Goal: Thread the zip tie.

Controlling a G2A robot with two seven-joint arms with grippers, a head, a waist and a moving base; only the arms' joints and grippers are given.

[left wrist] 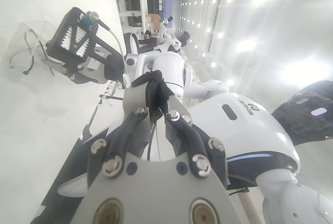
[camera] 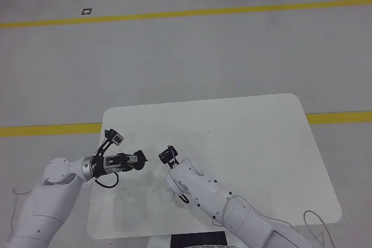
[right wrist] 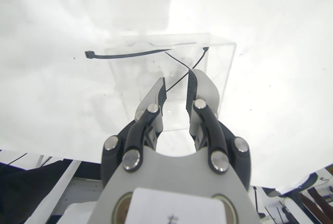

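My left gripper [left wrist: 154,84] is shut on a black zip tie [left wrist: 153,131], whose thin strand runs back between the fingers. In the top view it [camera: 141,159] hangs over the table's left part. My right gripper [right wrist: 177,84] is open, just above a clear plastic box [right wrist: 221,74] that holds more black zip ties. One loose tie [right wrist: 125,54] sticks out over the box's rim, and another tie [right wrist: 197,61] crosses in front of the fingertips. The right gripper [camera: 168,155] sits close beside the left one. From the left wrist, the right gripper [left wrist: 75,38] is over the box [left wrist: 28,35].
The white table [camera: 254,142] has bare room across its middle and right. Its near edge [camera: 130,234] lies close behind both arms. The floor around it is grey with yellow lines [camera: 173,13].
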